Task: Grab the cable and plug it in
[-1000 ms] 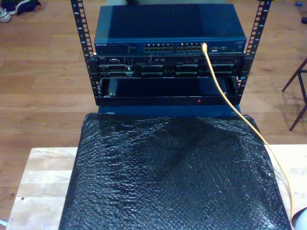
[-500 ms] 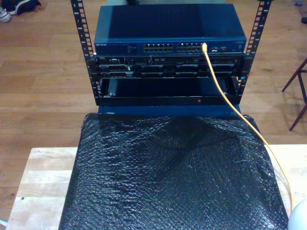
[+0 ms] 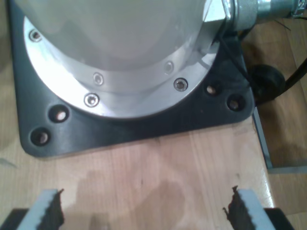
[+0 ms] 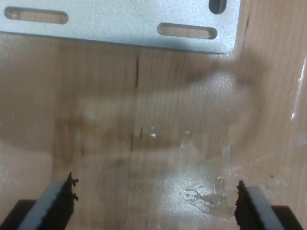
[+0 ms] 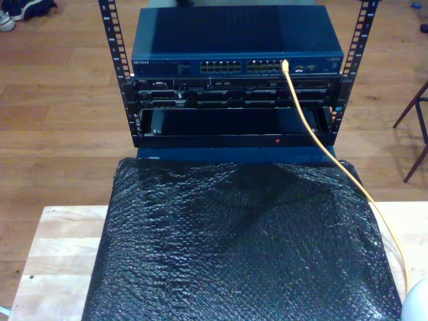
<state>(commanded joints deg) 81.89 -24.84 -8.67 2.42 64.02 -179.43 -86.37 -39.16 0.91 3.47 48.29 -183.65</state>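
The yellow-orange cable (image 5: 313, 132) runs from the exterior view's lower right edge, across the black bubble wrap, up to the blue network switch (image 5: 234, 37). Its tip sits in a port at the right of the switch's port row in the exterior view. My first gripper (image 3: 144, 213) is open above bare wood, facing a black base plate (image 3: 144, 124) with a white arm base on it. My second gripper (image 4: 153, 203) is open over stained wood near a slotted metal plate (image 4: 120, 24). Nothing is between either pair of fingers.
The switch sits in a black rack (image 5: 134, 100) with more units and an open bay below. Black bubble wrap (image 5: 234, 247) covers the wooden table (image 5: 60, 247). A white rounded arm part (image 5: 418, 304) shows at the exterior view's lower right corner. A chair leg (image 5: 414, 134) stands at that view's right.
The white arm part in the exterior view's lower right corner has come slightly further into the picture. The cable and the rack have not moved.
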